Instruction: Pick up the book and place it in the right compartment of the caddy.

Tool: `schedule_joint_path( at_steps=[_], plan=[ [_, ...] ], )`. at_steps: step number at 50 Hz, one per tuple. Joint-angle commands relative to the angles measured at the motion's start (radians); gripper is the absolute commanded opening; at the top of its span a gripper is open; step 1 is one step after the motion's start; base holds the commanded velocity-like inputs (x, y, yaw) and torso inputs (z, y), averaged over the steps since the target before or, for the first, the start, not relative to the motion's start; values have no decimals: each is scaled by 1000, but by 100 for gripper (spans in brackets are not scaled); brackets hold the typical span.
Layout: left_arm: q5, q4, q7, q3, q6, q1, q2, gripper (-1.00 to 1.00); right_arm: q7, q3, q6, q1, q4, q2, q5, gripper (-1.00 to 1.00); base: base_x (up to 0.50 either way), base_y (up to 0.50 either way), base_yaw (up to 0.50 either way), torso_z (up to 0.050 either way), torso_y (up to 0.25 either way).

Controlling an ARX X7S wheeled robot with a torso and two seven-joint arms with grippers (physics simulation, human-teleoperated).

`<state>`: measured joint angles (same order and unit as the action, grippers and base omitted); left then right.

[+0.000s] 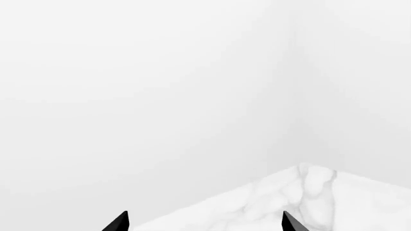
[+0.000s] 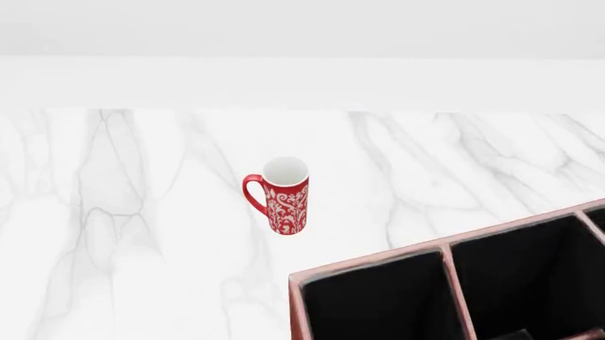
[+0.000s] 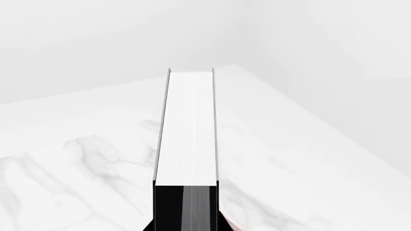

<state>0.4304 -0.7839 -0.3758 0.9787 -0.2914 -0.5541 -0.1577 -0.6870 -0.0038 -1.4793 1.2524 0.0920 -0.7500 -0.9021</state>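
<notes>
A white marble table (image 2: 123, 212) with grey veining fills most of the head view, running back to a plain white wall. At the lower right of that view sits the caddy (image 2: 370, 260), a reddish-brown box with black lining; only its far-left part shows, with thin dividers splitting it into at least two dark compartments, both cut off by the frame edge. Well apart from the caddy, toward the middle of the table, a red patterned mug (image 2: 283, 195) stands upright with its handle turned to the view's left and its white inside showing. The book (image 3: 187, 134) appears only in the right wrist view: seen edge-on, white page edges uppermost and black covers on either side, it reaches away from the camera above the marble. The right gripper itself is almost hidden behind the book; it seems clamped on the book's near end, though the fingers cannot be made out clearly. In the left wrist view the left gripper (image 1: 204, 222) shows just two black fingertips (image 1: 117, 222) set wide apart with nothing between them, over a corner of the table.
</notes>
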Motion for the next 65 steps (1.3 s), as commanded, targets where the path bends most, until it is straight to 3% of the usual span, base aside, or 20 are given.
schedule_joint_path(
  at_steps=[1,17,37,60,65],
  plan=[
    [-9,-2,-1,-9,2,0,-2,100,-13,5,14,2,-3,-9,17,-100,0,0,0,0,0],
    [11,-4,0,-3,3,3,-5,100,-28,8,26,-11,10,-16,-7,-100,0,0,0,0,1],
    [15,8,7,0,26,-1,5,100,-207,96,-76,26,85,4,-108,-100,0,0,0,1,2],
    [8,14,0,-18,24,8,-3,100,-493,81,-77,23,190,-26,-517,-100,0,0,0,0,1],
    [7,16,-1,-20,25,10,-5,100,-497,47,-57,24,189,-35,-541,-100,0,0,0,0,2]
  ],
)
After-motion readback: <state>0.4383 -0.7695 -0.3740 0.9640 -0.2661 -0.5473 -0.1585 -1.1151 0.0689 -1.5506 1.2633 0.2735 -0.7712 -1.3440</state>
